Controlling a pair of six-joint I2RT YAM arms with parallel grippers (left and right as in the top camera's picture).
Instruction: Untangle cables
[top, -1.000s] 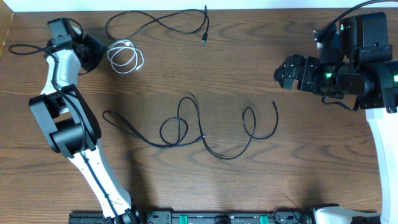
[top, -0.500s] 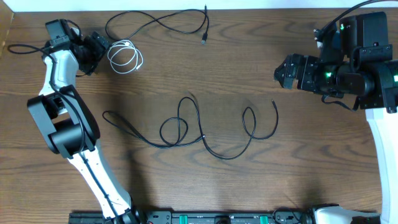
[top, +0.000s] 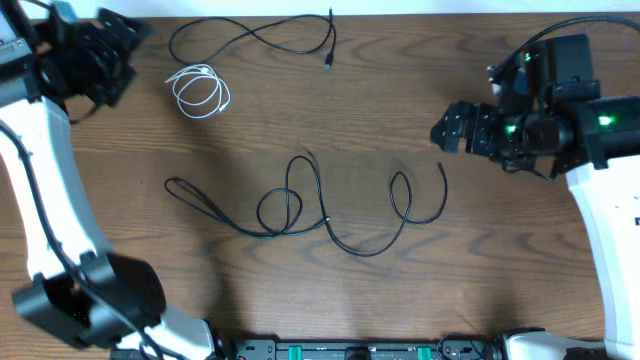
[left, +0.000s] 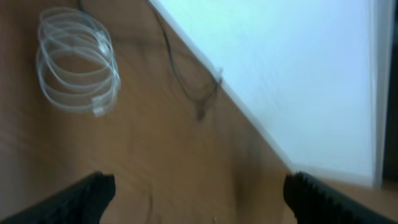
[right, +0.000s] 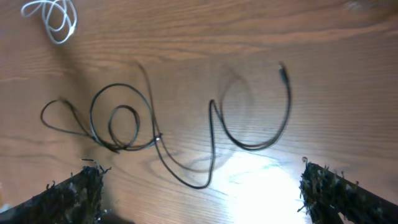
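Left pincer (left: 199, 183) hangs over the far left corner with its two dark fingers wide apart and nothing between them. A little way to its right lies the white cable (top: 200, 90) — a thin, smooth cord wound into a small round coil, touching the top black cable. Next comes the top black cable (top: 250, 35), a skinny bendy cord with a loose loop and a wavy tail. It touches the white coil. Those two look done, I think. In the middle of the brown wooden table (top: 520, 290), with its long grain lines, lies the middle black cable (top: 300, 205). It curls over itself in round loops on the left, dips down, then makes one more small loop and ends in a tiny tip on the right. I cannot tell if it is one long cord or two joined. This looks like the bit left to sort out. Right pincer (top: 441, 130) floats near that tip but not touching it, its fingers wide apart too, holding nothing. The next move, I guess, is to come down low on that end — the cord is very thin and lies flat, so the fingers must close almost all the way — and pull gently until the loops slide open.
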